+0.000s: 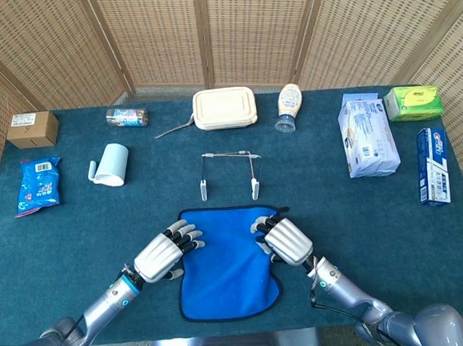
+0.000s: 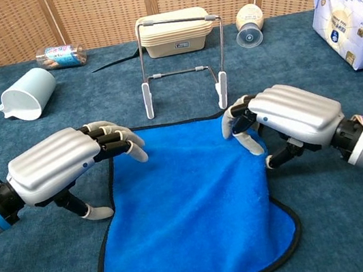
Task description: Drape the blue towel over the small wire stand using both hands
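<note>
Blue terry towel with a dark hem (image 2: pixel 193 210) lies flat on the teal felt table (image 1: pixel 355 219), nearest the robot, its far edge just short of the small wire stand with white feet (image 2: pixel 182 63), which stands upright and bare behind it. Over the towel's far left corner the left hand (image 2: pixel 68 162) reaches with fingers stretched forward and slightly apart above the cloth, thumb down beside the hem, gripping nothing. At the far right corner the right hand (image 2: pixel 282 118) has its fingers curled down onto the cloth; whether they actually pinch the towel I cannot tell. Beyond the stand sit a cream lidded food box (image 1: pixel 224 108) and a squeeze bottle of pale sauce lying on its side (image 1: pixel 288 107) to the right of it. Further left, a pale blue plastic jug (image 1: pixel 111 164) lies tipped over, with a small clear jar (image 1: pixel 127 117) behind it, a brown cardboard carton (image 1: pixel 31 129) at the far corner and a blue snack bag (image 1: pixel 37 184) near the left edge. Along the right side rest a white-and-blue tissue pack (image 1: pixel 367 134), a green box (image 1: pixel 412 103) and a blue toothpaste carton (image 1: pixel 432 166).
</note>
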Robot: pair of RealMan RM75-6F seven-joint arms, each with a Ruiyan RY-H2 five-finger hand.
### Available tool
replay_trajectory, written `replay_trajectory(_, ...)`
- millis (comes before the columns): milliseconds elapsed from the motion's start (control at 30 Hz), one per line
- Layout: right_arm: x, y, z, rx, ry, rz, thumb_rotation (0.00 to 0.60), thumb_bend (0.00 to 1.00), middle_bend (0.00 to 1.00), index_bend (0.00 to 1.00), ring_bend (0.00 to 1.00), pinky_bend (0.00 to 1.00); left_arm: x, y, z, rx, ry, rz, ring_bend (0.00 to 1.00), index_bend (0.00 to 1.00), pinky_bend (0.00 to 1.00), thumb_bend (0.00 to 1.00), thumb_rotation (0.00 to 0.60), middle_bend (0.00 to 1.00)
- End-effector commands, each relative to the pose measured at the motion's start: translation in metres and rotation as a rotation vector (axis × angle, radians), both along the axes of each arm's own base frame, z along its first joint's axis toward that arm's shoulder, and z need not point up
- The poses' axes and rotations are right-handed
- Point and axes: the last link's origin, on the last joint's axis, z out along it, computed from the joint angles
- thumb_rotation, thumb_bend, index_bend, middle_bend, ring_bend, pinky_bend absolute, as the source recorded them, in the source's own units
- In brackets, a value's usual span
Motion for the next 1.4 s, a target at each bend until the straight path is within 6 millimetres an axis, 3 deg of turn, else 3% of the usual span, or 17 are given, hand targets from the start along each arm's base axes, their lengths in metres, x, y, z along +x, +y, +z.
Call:
replay_trajectory(33,0.000,0.000,0.000,0.000,0.000,0.000,0.600,0.43,0.40,0.70,0.30,0.45,0.001,0.000,0.000,-0.002,-0.008,0.003,0.18,0.28,0.13,0.17,0.600,0.24)
replay_trajectory(233,0.001,0.001,0.001,0.001,-0.001,0.000,0.600,0.43,0.40,0.70,0.30,0.45,0.004,0.001,-0.001,-0.008,-0.020,0.011,0.18,0.29,0.13,0.19,0.600,0.24)
replay_trajectory(1100,-0.001,-0.002,0.003,-0.006,-0.010,-0.018,0.600,0.43,0.40,0.69,0.31,0.45,0.012,0.001,-0.015,-0.039,-0.024,0.004,0.19,0.31,0.14,0.49,0.600,0.25)
replay_trajectory(1400,-0.002,-0.003,0.005,-0.013,-0.014,-0.026,0.600,0.44,0.40,0.69,0.31,0.45,0.015,0.002,-0.020,-0.047,-0.034,0.014,0.19,0.32,0.14,0.54,0.600,0.25)
